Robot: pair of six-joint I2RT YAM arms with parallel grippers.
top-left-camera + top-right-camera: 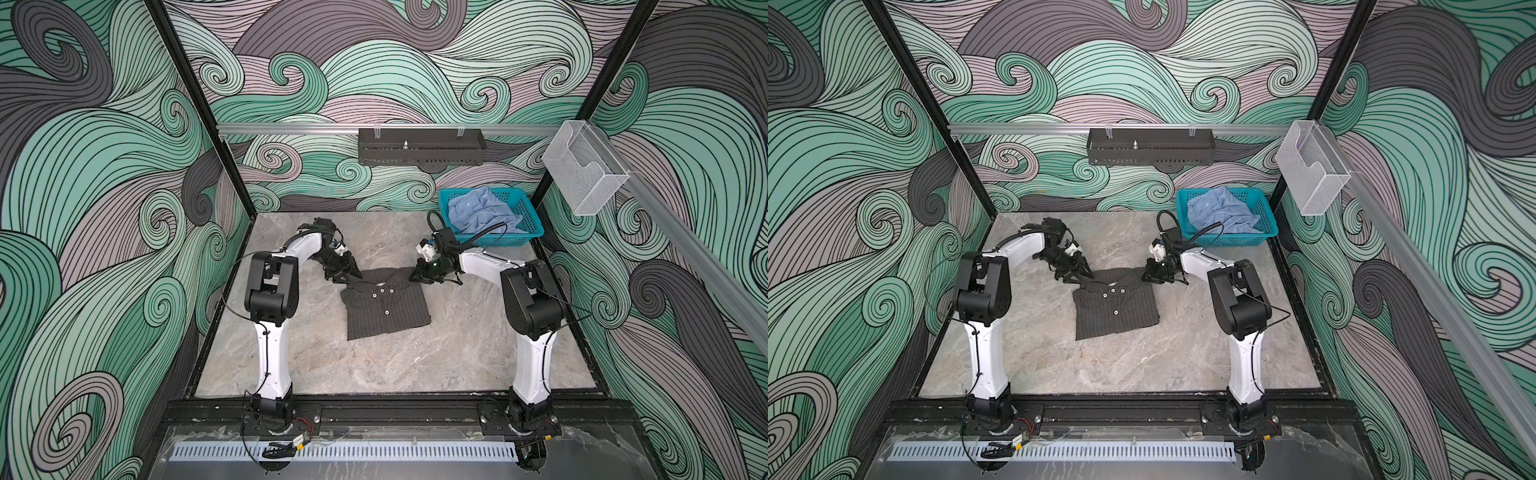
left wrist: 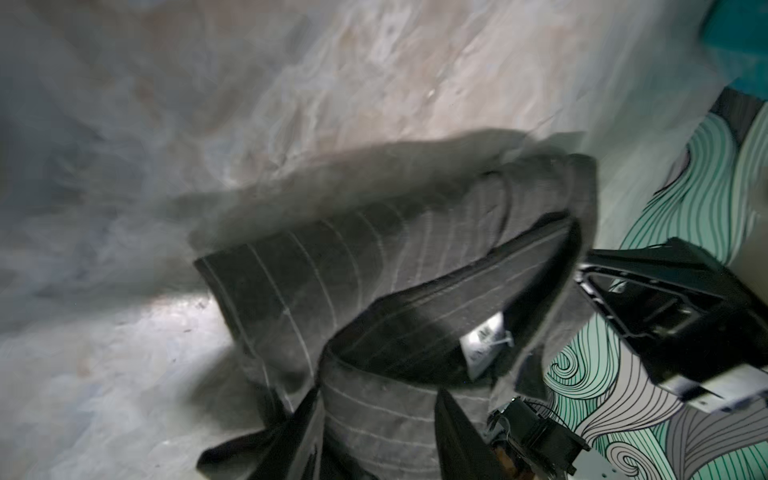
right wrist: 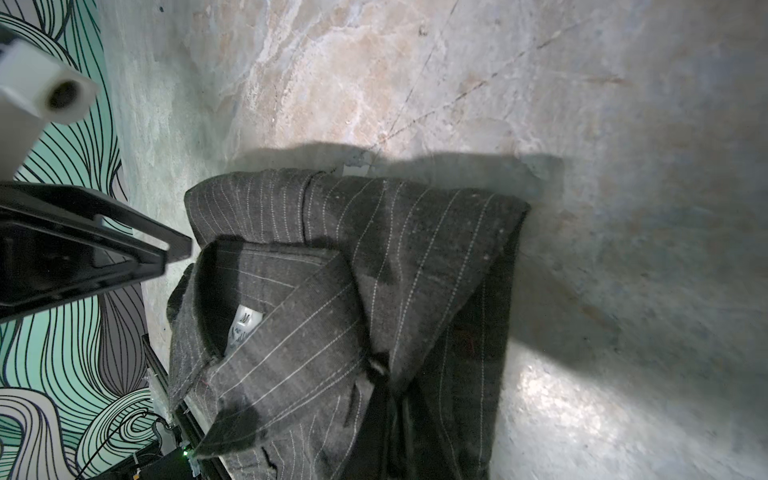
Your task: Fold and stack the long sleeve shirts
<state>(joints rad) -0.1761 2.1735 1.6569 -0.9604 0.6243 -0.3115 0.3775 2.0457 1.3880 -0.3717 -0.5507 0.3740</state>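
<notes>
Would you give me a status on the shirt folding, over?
Left gripper open, straddling edge of grey shirt. Right gripper shut on its far right corner. Blue shirt crumpled in basket. Nothing in the way.

Folded charcoal pinstriped shirt (image 1: 384, 307) on table (image 1: 415, 365), crumpled blue shirt (image 1: 482, 210) in basket (image 1: 511, 240)

- The charcoal shirt (image 1: 384, 305), at the centre of both top views, is dark charcoal grey with thin pale pinstripes and white buttons.
- Its neck label (image 3: 245, 328) is white with dark print.
- The light blue shirt (image 1: 482, 210), right of centre, is plain light blue.
- The basket (image 1: 524, 216) is teal mesh.
- The table (image 1: 374, 365) is marbled grey with beige veining.
- The walls (image 1: 104, 166) carry swirling waves in teal, mint, mauve and dark grey, lined in black.
- My left arm (image 1: 272, 353) and right arm (image 1: 534, 365) are white with black joints; my left gripper (image 1: 347, 277) and right gripper (image 1: 415, 276) are black.
</notes>
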